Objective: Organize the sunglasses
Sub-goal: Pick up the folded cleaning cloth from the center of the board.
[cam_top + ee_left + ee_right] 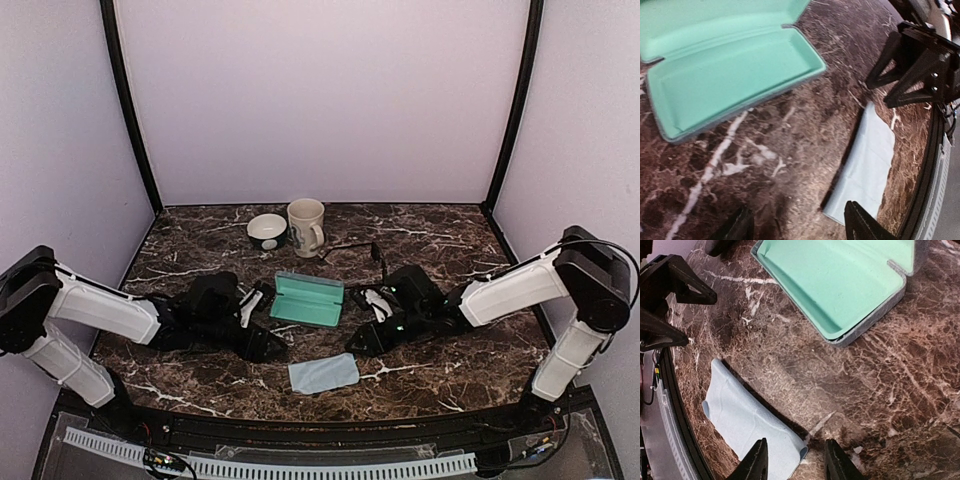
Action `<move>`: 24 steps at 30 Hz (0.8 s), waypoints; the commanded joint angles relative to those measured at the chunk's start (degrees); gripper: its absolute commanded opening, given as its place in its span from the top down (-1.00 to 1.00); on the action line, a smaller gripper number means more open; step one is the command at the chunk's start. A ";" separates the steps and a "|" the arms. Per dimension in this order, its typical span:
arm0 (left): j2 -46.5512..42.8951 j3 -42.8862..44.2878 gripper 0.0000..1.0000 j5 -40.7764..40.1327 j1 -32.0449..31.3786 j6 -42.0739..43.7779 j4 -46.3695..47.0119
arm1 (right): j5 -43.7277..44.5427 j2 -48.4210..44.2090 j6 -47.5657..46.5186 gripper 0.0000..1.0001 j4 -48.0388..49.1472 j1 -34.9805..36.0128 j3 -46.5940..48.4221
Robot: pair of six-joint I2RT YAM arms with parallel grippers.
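The case [308, 300] lies open at the table's centre, probably ready to be filled. The left gripper [797, 220] at its 7 o'clock and the right gripper [796, 455] at 5 hover spread and empty, flanking the cloth [323, 373]. The wire-framed sunglasses [375, 255] lie untouched at the case's 1 o'clock.

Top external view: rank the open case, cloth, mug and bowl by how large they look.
1. open case, largest
2. cloth, only slightly smaller; it lies nearer the camera, so this ranking is unsure
3. mug
4. bowl, smallest; it and the mug stand farthest back
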 commanded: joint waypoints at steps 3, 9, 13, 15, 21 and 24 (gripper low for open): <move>1.39 -1.13 -0.23 4.54 -2.64 0.89 4.06 | -1.90 1.89 -1.14 0.23 0.57 0.67 -0.28; 4.62 0.08 -0.17 5.96 -3.83 1.18 5.35 | -1.97 2.93 -1.42 0.28 0.83 1.01 -0.10; 5.55 0.30 -0.12 6.70 -4.44 1.22 5.38 | -2.21 3.62 -1.51 0.35 1.17 1.27 0.12; 5.97 0.49 -0.09 6.95 -4.70 1.22 5.38 | -2.29 3.97 -1.57 0.37 1.27 1.33 0.21; 7.09 0.77 0.02 6.94 -5.20 1.18 5.35 | -2.62 5.06 -1.77 0.45 1.45 1.62 0.98; 7.69 1.32 0.09 6.95 -5.35 1.47 4.82 | -2.63 5.18 -1.86 0.49 1.33 1.64 1.07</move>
